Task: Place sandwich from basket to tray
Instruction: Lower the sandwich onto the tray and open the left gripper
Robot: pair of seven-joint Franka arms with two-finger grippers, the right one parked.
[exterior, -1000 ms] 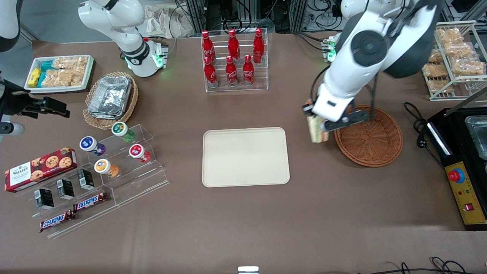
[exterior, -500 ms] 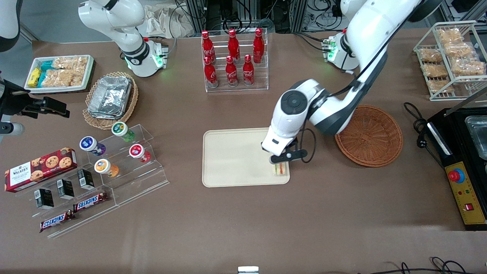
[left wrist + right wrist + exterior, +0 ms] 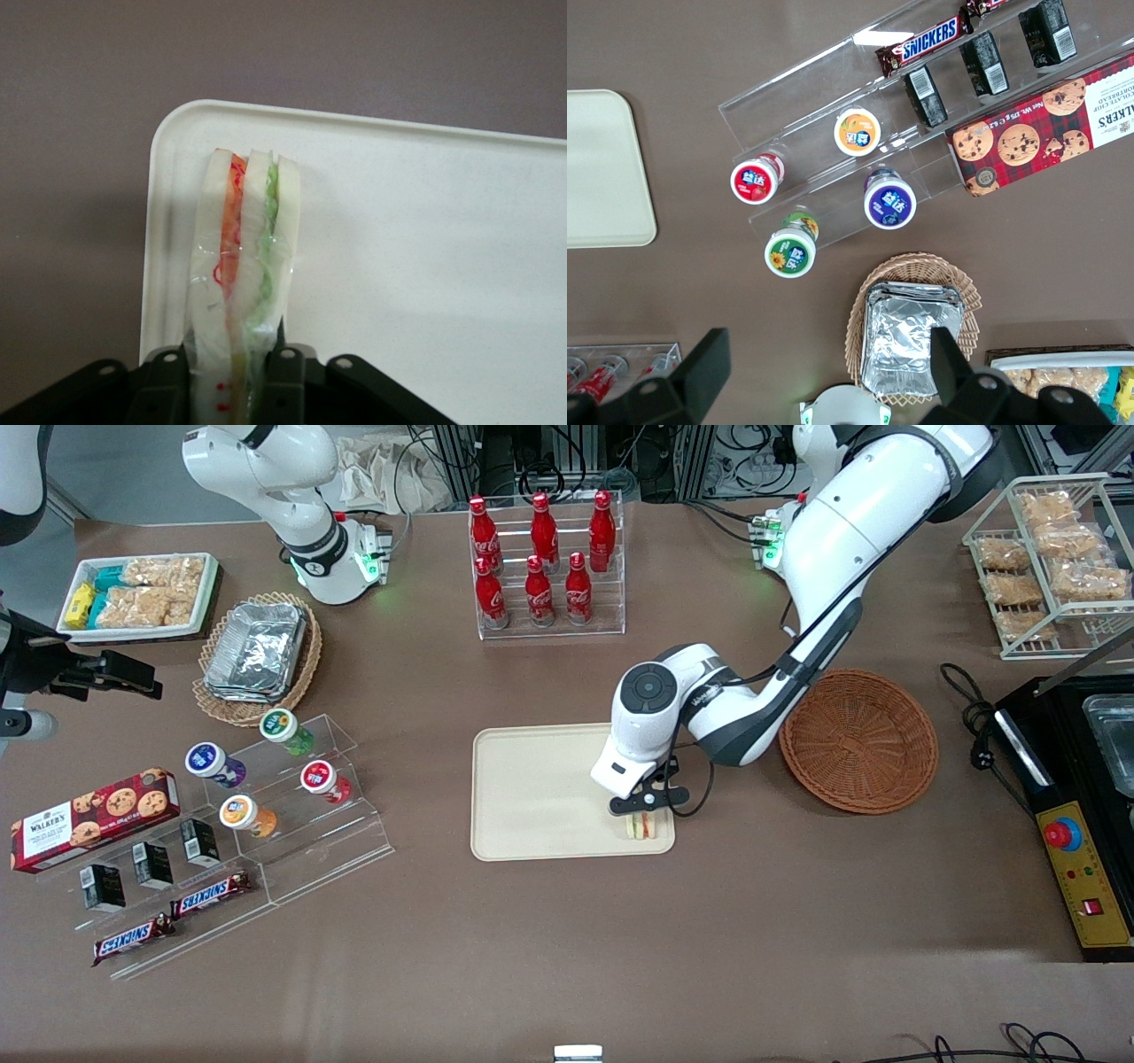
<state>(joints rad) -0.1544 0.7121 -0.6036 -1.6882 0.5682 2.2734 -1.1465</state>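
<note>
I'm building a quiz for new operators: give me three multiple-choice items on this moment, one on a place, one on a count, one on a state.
1. Where is the small triangular sandwich wedge?
A. in the round reddish-brown wicker basket
B. over a corner of the flat cream-beige plastic tray, nearer the front camera
C. on the bare table

2. How many red bottles stand in the clear rack?
A. four
B. six
C. eight

3. The left gripper is:
A. shut on the sandwich
B. open above the basket
C. holding a bottle

Key: B, the wedge sits by the tray's rounded corner; B, six red bottles show; A, the gripper clamps the wedge, while the basket is empty.
</note>
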